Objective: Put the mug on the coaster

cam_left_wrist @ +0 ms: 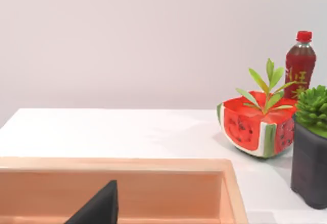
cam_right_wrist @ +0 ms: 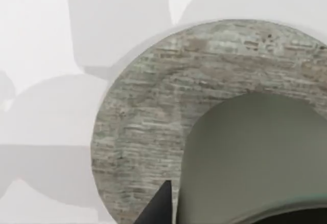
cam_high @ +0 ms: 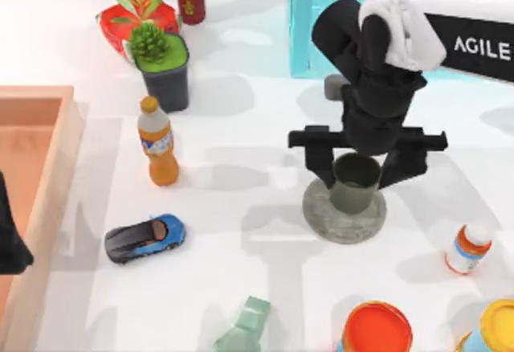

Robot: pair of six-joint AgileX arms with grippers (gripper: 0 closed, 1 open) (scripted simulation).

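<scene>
The grey-green mug stands upright over the mottled grey coaster, slightly toward its far right part. My right gripper reaches down from above, with one dark finger on each side of the mug, shut on it. In the right wrist view the mug's wall covers part of the coaster, and a dark fingertip lies right beside the wall. I cannot tell whether the mug's base rests on the disc. My left arm is parked at the left edge over the wooden box.
An orange drink bottle, a blue toy car, a potted plant and a wooden box are on the left. A small white bottle, an orange-topped container and a yellow-topped one stand near the front right.
</scene>
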